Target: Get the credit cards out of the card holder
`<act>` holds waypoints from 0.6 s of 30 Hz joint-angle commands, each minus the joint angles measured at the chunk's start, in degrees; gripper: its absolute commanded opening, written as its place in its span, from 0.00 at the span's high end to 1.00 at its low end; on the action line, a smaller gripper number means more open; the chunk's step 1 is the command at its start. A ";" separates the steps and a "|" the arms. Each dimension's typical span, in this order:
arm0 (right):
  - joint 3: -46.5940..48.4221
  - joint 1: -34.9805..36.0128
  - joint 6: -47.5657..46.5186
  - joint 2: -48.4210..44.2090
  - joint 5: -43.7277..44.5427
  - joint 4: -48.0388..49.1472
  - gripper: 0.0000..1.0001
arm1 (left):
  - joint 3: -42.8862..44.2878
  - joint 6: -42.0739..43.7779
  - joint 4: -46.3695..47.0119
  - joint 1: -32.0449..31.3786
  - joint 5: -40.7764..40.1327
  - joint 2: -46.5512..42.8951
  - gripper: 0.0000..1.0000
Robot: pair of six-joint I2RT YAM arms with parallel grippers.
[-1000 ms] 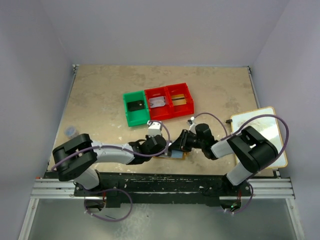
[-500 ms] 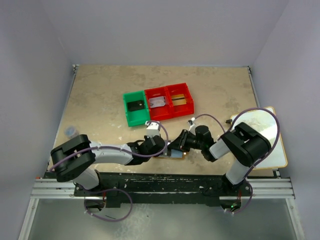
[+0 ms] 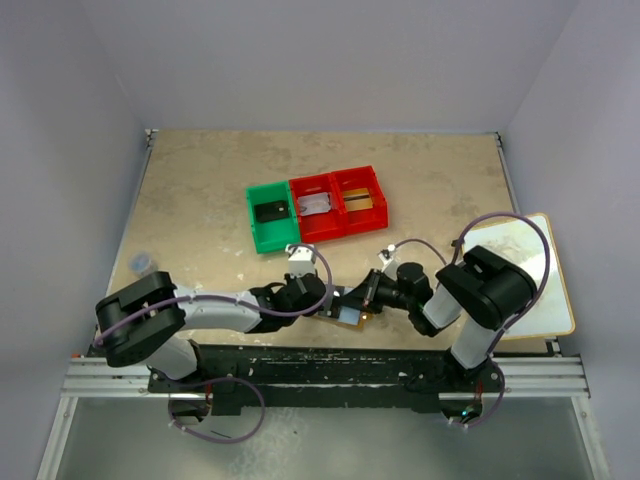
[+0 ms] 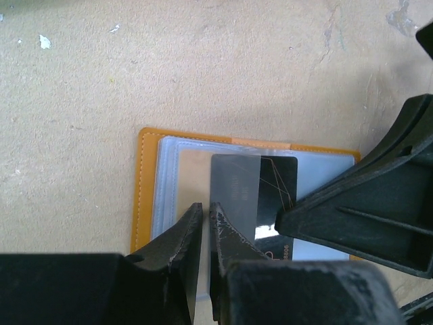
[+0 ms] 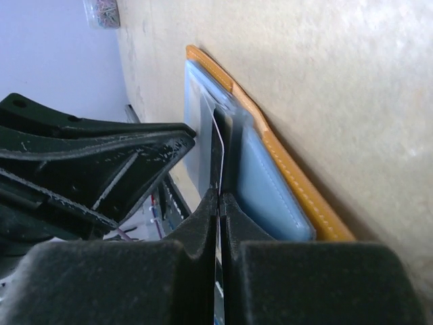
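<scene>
Pulling the last visible card is, as I judge it, the step in hand: the right gripper [image 5: 218, 200] has its fingers pressed tight together on the thin edge of a black card [image 4: 254, 193], which sits part way out of a clear pocket of the card holder [image 4: 143, 196]. That holder lies open and flat on the table between the two grippers, orange cover down and pale pockets up. From the holder's other side the left gripper [image 4: 205, 220] comes in with only a thin slit between its fingers; they seem to nip the edge of the clear sleeve and pin it, though the wrist view does not show the contact plainly.

Beyond the card holder, on the far side from the arm bases, stand a green bin [image 3: 262, 238] and two red bins [image 3: 335, 205] in a row. A binned black card [image 3: 271, 211] lies in the green one, a pale grey card [image 3: 315, 205] in the nearer red one and a gold card [image 3: 362, 203] in the farther red one, so most of the job looks done.

What is left: draw the black card fully free and set it down. The clear pockets beside it look empty; whether the blue-grey pockets hide another card I cannot tell
</scene>
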 commanded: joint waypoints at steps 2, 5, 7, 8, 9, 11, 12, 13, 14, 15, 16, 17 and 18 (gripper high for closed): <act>-3.99 0.15 2.65 0.69 0.62 7.33 1.00 | -2.79 0.19 -8.29 -0.19 0.58 0.16 0.93; -3.96 0.04 1.33 0.32 0.49 4.57 1.00 | -3.26 1.11 -7.42 -0.19 1.64 -0.33 0.93; -3.89 0.08 1.42 0.43 2.35 4.71 0.99 | -3.13 2.07 -6.81 -0.26 2.90 -0.11 0.93; -3.60 0.28 1.90 0.67 3.03 5.38 0.96 | -2.99 2.55 -6.58 -0.27 3.46 -0.12 0.93; -3.15 0.56 2.29 1.03 3.31 5.57 0.95 | -2.83 2.96 -6.44 -0.40 3.74 -0.13 0.93; -2.49 0.69 3.45 2.19 3.96 7.08 0.87 | -2.69 3.22 -6.65 -0.54 3.79 -0.13 0.93; -2.31 0.68 4.26 2.99 4.23 8.68 0.83 | -2.67 3.06 -6.79 -0.54 3.80 -0.15 0.94; -2.22 0.65 5.11 3.75 4.55 10.34 0.81 | -2.67 3.02 -6.88 -0.55 3.86 0.04 0.94; -2.15 0.72 5.85 4.46 4.87 11.73 0.81 | -2.65 3.01 -6.94 -0.61 4.00 0.19 0.94; -2.03 0.86 6.33 5.33 4.88 13.04 0.81 | -2.65 3.00 -7.04 -0.63 4.05 0.18 0.94; -2.04 1.15 7.24 6.66 4.98 14.84 0.81 | -2.65 2.97 -7.14 -0.63 3.94 0.34 0.94; -2.08 1.71 7.88 7.67 5.37 16.39 0.81 | -2.66 2.91 -7.16 -0.63 3.75 0.28 0.94; -2.02 2.10 8.38 8.82 5.50 17.78 0.83 | -2.62 2.77 -7.16 -0.63 3.65 0.23 0.94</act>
